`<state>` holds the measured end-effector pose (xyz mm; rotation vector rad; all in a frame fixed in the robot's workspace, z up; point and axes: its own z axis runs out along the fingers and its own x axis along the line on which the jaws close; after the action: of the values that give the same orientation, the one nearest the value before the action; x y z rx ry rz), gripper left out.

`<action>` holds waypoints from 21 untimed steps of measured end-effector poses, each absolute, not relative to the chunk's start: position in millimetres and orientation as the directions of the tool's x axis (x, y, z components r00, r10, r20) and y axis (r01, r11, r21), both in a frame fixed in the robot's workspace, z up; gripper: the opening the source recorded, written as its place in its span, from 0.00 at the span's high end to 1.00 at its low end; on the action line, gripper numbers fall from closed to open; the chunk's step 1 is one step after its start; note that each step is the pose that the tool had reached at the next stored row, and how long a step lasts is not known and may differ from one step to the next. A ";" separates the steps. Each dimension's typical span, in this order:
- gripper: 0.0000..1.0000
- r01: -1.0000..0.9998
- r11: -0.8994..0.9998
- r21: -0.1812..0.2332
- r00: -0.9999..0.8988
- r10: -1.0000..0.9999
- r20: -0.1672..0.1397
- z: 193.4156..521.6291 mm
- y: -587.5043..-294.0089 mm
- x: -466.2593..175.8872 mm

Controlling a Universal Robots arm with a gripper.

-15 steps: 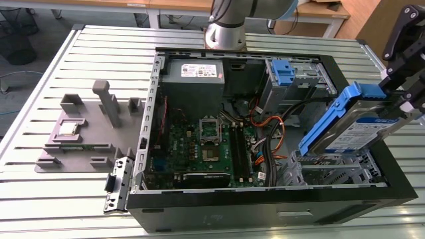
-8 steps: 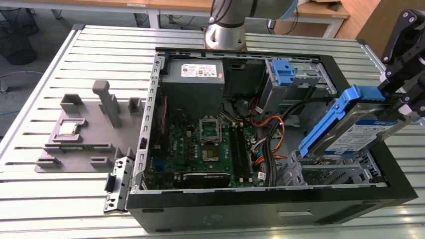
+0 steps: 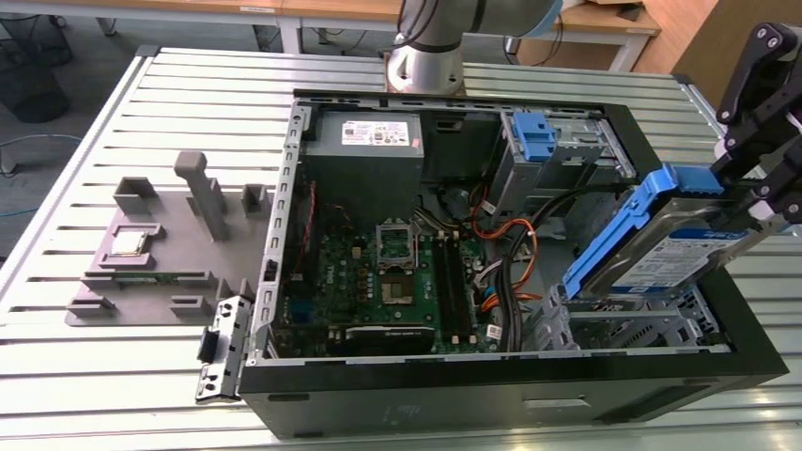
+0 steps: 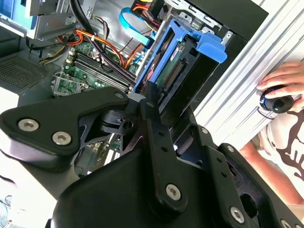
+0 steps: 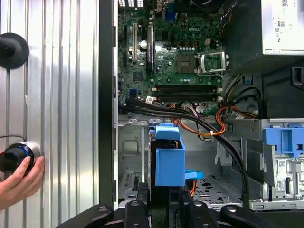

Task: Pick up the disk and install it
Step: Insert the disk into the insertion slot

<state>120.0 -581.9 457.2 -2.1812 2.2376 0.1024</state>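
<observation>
Disk (image 3: 658,240) is off the table and hanging tilted over the open computer case (image 3: 501,399), at the end of the case away from the grey power supply box (image 3: 370,136). Its blue carrier frame faces into the case and the label side faces out. The lower end sits just above the metal drive cage (image 3: 626,324) inside the case; can't tell if it's actually touching. The gripper (image 3: 758,202) is clamped on the disk's upper end, and in the second wrist view the black fingers (image 4: 148,102) squeeze the drive from both sides. The motherboard (image 3: 376,282) lies bare in the case floor, and a narrow blue latch (image 3: 535,141) stands near the power supply box. Outside the case wall, a person's hand (image 5: 19,179) rests on a round knob (image 5: 16,156) on the slatted table (image 3: 75,395).
</observation>
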 end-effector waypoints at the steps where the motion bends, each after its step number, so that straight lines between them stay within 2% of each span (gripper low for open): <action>1: 0.65 -0.999 0.024 0.036 -0.026 -0.998 -0.057 456.3 -581.9 120.0; 21: 0.65 -0.999 0.024 0.036 -0.026 -0.998 -0.056 452.5 -582.5 120.0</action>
<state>120.0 -582.5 452.5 -2.1813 2.2377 0.1022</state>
